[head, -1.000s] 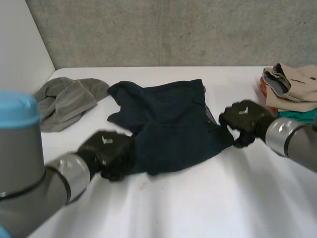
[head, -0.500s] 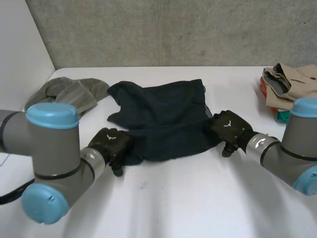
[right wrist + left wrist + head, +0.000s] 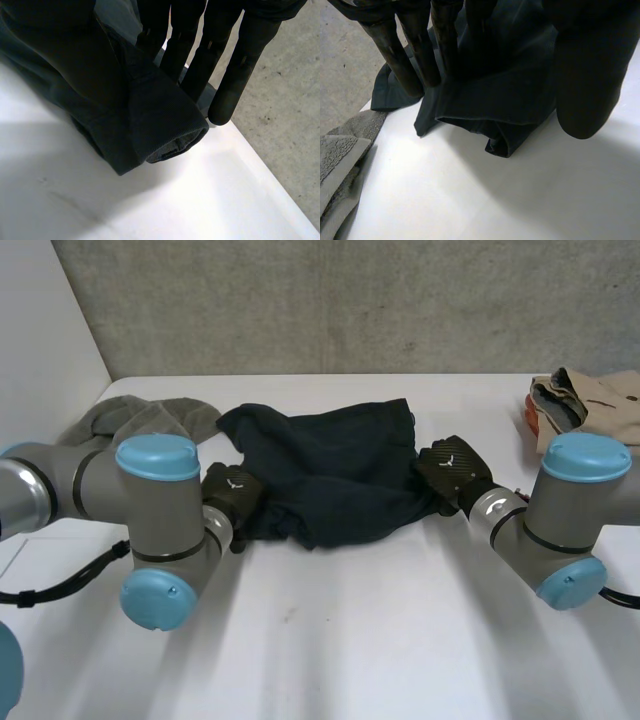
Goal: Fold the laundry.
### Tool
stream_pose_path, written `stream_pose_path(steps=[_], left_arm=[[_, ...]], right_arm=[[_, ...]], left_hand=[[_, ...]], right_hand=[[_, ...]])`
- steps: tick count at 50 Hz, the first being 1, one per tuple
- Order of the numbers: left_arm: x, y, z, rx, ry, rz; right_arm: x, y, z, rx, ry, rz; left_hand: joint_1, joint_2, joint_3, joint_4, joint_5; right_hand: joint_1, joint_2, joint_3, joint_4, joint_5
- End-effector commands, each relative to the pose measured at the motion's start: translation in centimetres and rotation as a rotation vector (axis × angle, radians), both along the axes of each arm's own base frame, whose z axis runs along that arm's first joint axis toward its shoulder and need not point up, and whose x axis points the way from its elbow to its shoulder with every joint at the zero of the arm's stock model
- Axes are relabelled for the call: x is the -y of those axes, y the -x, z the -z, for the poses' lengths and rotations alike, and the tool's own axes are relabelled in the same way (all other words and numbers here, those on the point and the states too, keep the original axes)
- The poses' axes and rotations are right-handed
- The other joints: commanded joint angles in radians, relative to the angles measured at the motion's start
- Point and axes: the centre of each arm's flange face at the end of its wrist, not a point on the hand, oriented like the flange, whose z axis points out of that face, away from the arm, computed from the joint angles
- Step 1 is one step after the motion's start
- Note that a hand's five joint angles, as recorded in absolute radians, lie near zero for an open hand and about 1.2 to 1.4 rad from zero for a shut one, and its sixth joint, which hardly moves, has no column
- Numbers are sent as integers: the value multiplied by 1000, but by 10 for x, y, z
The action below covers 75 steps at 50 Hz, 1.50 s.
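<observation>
Black fingers (image 3: 402,60) of the left hand (image 3: 232,493) lie straight along the top of the navy garment (image 3: 335,465). The thumb sits opposite, and a doubled layer of cloth lies loose between them at the near-left corner. The right hand (image 3: 450,468) pinches the cloth at the near-right corner: its fingers (image 3: 235,75) run behind the rolled edge, thumb pressed on the front. The garment lies across the middle of the white surface (image 3: 380,640), its near edge bunched and turned over.

This looks like the first fold, the near edge going over towards the far one. The next move calls for the right hand to let go too, or the layer may skew.

The wrist views show the right hand's pinch and the turned-over hem, which the arms hide in the head view. The head view gives the garment's whole outline, a grey towel (image 3: 140,420) just beside its left edge, and a folded pile (image 3: 585,410) well apart on the right.
</observation>
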Motion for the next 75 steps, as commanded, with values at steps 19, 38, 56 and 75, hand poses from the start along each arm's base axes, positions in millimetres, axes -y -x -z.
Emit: stream_pose_path(steps=[19, 38, 56, 75], left_arm=[[-117, -45, -81, 145, -140, 259], [-91, -51, -91, 117, -212, 349], [18, -41, -82, -159, -201, -107], [54, -28, -85, -210, -51, -245]], right_arm=[[-99, 68, -87, -429, -258, -19], [-101, 55, -86, -369, -315, -95], [20, -39, -59, 16, 141, 72], [50, -67, -24, 2, 268, 131]], left_hand=[[934, 946, 944, 958, 957], [934, 946, 944, 958, 957], [934, 946, 944, 958, 957], [-234, -222, -224, -210, -211]], right_hand=[[275, 228, 234, 204, 242], [275, 228, 234, 204, 242], [275, 228, 234, 204, 242], [275, 228, 234, 204, 242]])
